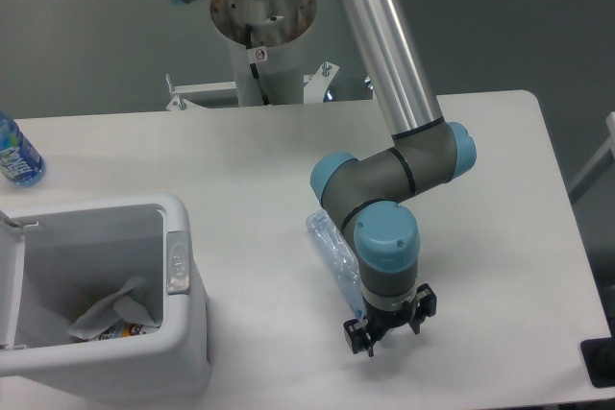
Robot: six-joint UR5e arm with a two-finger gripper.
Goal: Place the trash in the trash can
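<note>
Black-fingered and spread apart, my pincer (pixel 388 324) grasps nothing; it hangs low at the near end of the crushed bottle (pixel 335 253), which lies on the table (pixel 500 237) and runs away from me under my wrist. Well off to one side stands the trash can (pixel 183 328), lid open, the white packet (pixel 110 316) already inside. My worry: closing on the bottle's very tip, the slick crumpled plastic could squirt free.
</note>
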